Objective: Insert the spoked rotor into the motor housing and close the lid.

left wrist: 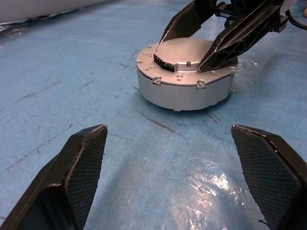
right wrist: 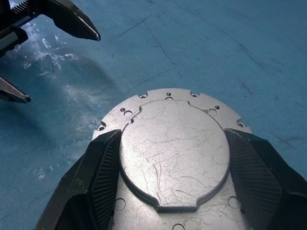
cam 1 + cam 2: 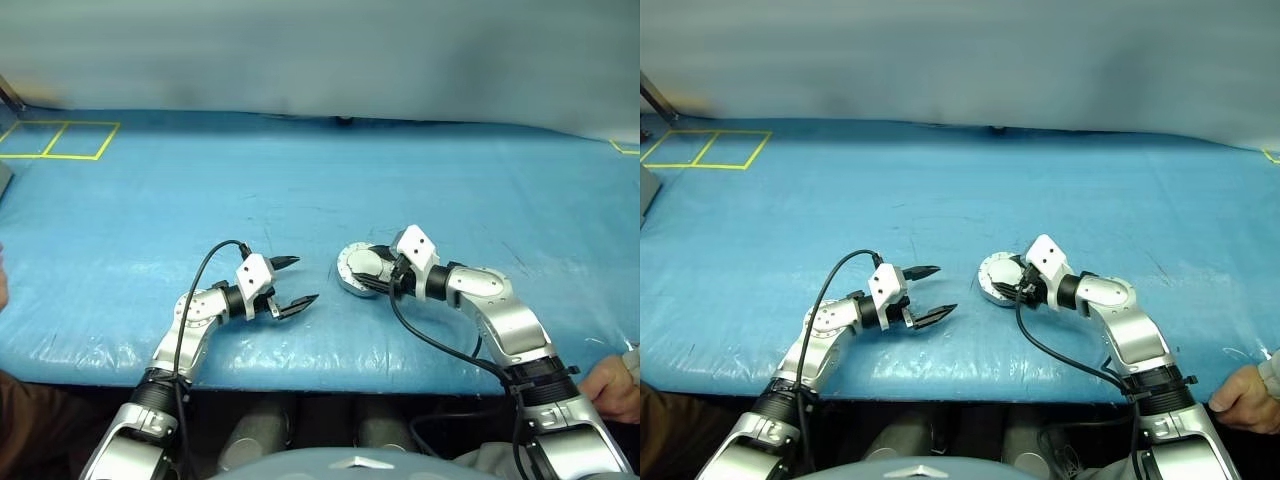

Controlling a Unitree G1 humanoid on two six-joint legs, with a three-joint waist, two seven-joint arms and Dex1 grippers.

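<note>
Head views, table: a blue mat [image 3: 300, 180] is covering the table, with yellow tape squares [image 3: 55, 140] lying at the upper left of the frame.
Head views, housing: the motor housing [image 3: 352, 270] is sitting just right of centre, with the lid [image 3: 1002, 272] lying closed on top, its plain grey face up.
Head views, left claw: the left gripper [image 3: 292, 284] is hovering left of centre, fingers spread wide apart, holding nothing, near the housing but not touching it.
Head views, right claw: the right gripper [image 3: 1014, 287] is reaching onto the housing from the right.
Head views, person: a hand [image 3: 612, 390] is resting at the lower right edge.
Left wrist view: the two left fingers [image 1: 79, 167] are standing far apart at the bottom corners; the housing [image 1: 184, 93] is sitting at upper centre, with the right gripper's fingers [image 1: 240, 36] lying over its top.
Right wrist view: the right fingers [image 2: 103, 177] are flanking the raised round plate of the lid [image 2: 175, 153], pressing against its two sides; the left gripper's tips [image 2: 72, 21] are showing at the upper left.
</note>
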